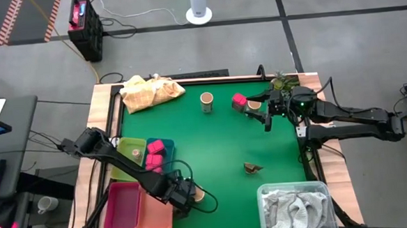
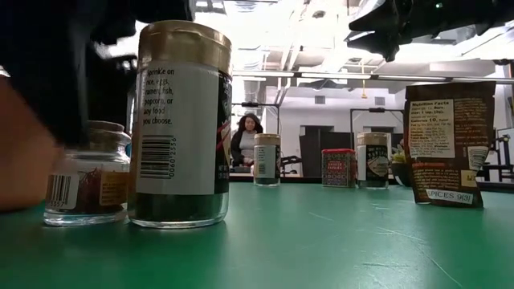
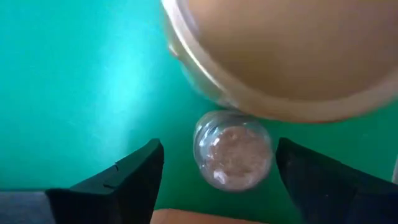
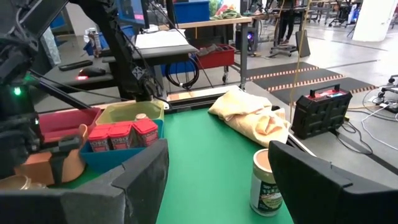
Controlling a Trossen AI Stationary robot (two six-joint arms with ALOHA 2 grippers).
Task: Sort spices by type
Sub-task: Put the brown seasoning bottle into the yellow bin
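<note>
- Hovering with fingers spread wide and empty, the left gripper frames one tiny clear jar beside one tan-lidded jar.
- Three red packets sit in the blue tray.
- The right gripper, open and empty, is near one red packet and another tan-lidded jar.

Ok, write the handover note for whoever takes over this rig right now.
Left gripper: open, low by the trays, lined up on the tiny jar; a tan-lidded jar stands beside it.
Right gripper: open, empty, by a pink-red packet and a jar.
Done: packets in the blue tray, one jar in the yellow-green tray.
Left: those loose items, a lone jar and the brown piece.
</note>
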